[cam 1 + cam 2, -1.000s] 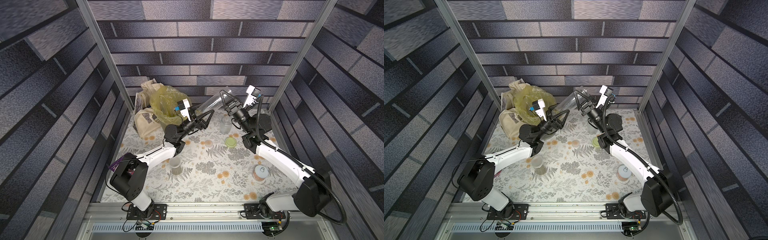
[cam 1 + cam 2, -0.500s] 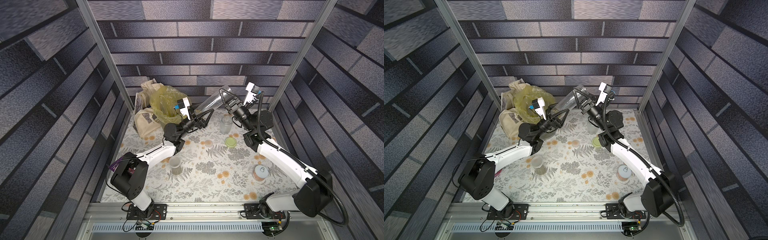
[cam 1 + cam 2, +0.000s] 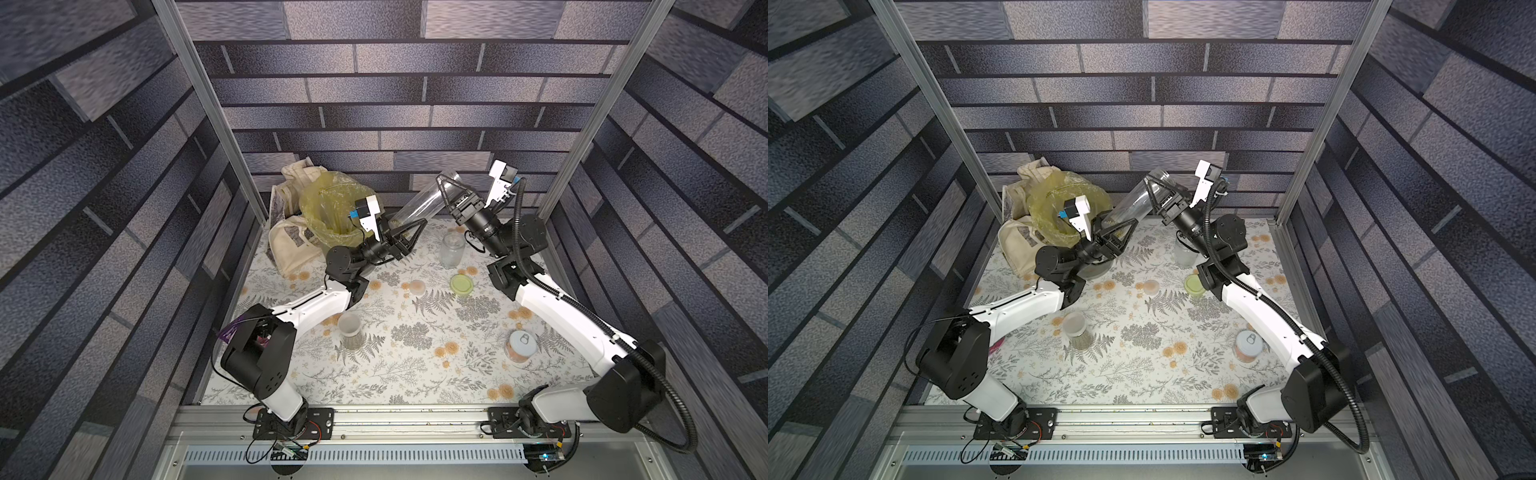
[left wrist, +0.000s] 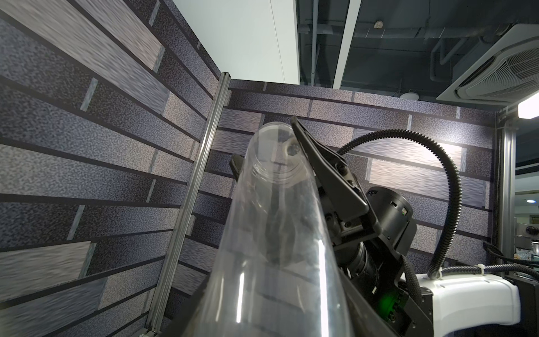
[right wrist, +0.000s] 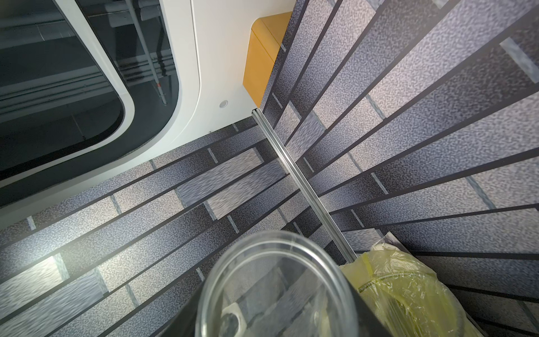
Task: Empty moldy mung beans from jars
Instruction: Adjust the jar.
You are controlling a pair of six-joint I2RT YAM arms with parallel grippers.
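The tall jar (image 3: 420, 202) hangs tilted in the air just beside the bag-lined bin (image 3: 332, 208) — the right claw (image 3: 444, 183) is clamped on its high end, and the left claw (image 3: 415, 227) is drawn in against the glass at its low end, gripping it too by the wrist view. What look like mung beans (image 3: 398, 224) sit at the low end; the ridged neck seems to be the high one. I'd keep both holds firm on slick glass and carry the neck over the bin first. Then lower it below the base — slowly, so nothing spills onto the surface (image 3: 415, 365)
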